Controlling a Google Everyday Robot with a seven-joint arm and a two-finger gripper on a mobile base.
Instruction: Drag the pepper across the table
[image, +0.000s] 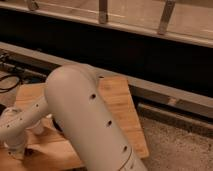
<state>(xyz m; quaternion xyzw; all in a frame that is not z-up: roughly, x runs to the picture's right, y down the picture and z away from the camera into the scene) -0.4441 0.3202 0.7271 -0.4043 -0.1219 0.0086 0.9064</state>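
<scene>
Pepper hidden; pincer (19, 152) low near table (120, 107) left edge.

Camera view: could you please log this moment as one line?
gripper: low at table left-front edge | pepper: not visible | arm: blocks table centre

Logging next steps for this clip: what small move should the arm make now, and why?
Probably a short, slow sideways pull along the table. The gripper is down at the wood near the left edge, but the arm hides any pepper, so contact can't be confirmed.
</scene>
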